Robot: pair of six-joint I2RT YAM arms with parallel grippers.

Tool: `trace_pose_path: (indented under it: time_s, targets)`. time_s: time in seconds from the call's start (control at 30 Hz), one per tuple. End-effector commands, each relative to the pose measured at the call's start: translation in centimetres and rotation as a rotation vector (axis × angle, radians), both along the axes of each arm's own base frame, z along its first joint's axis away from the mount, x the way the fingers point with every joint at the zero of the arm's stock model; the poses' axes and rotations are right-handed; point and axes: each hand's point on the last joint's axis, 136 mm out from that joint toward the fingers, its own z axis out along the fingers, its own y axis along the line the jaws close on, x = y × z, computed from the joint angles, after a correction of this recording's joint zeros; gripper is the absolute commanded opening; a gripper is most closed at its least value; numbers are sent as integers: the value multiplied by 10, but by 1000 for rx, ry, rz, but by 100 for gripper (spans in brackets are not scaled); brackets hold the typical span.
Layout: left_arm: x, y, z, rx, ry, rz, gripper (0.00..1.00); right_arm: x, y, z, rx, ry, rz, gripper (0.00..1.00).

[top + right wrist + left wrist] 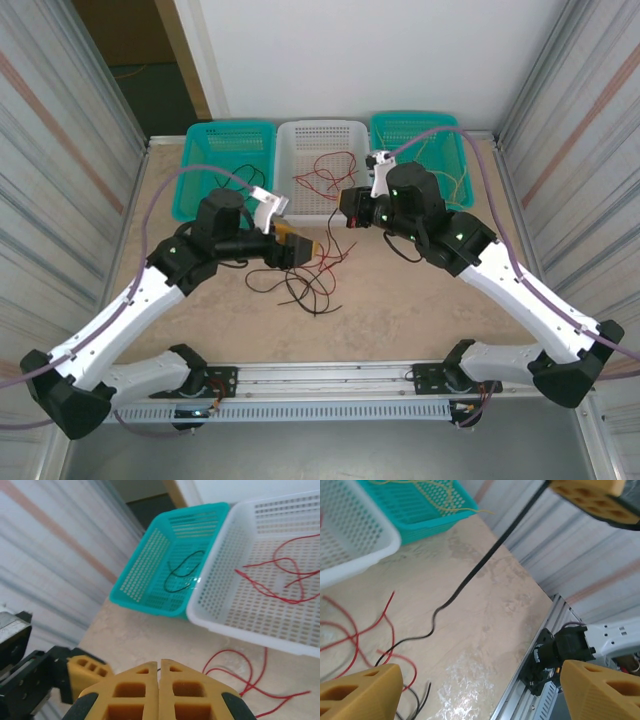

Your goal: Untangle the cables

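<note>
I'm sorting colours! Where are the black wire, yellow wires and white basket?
black wire (480, 566), left wrist view, middle stretch.
yellow wires (445, 497), left wrist view, tangled strands.
white basket (370, 552), left wrist view, rim.

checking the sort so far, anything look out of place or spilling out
One yellow cable pokes out over the rim of the right teal basket instead of lying inside. A tangle of red and black cables sits loose on the table, one black cable stretched up to the right gripper.
</note>
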Motion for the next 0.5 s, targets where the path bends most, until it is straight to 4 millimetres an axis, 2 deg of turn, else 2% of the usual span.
trace_pose_path:
  time_s: [0.0, 0.2, 0.47]
  targets:
    - [10, -8, 22, 12, -173, -9, 84, -21, 6, 41, 50, -96, 84, 0]
    - [27, -18, 27, -35, -215, 27, 82, -36, 8, 78, 108, -171, 106, 0]
    - [21, -33, 26, -188, -262, -37, 87, -47, 2, 108, 183, -228, 121, 0]
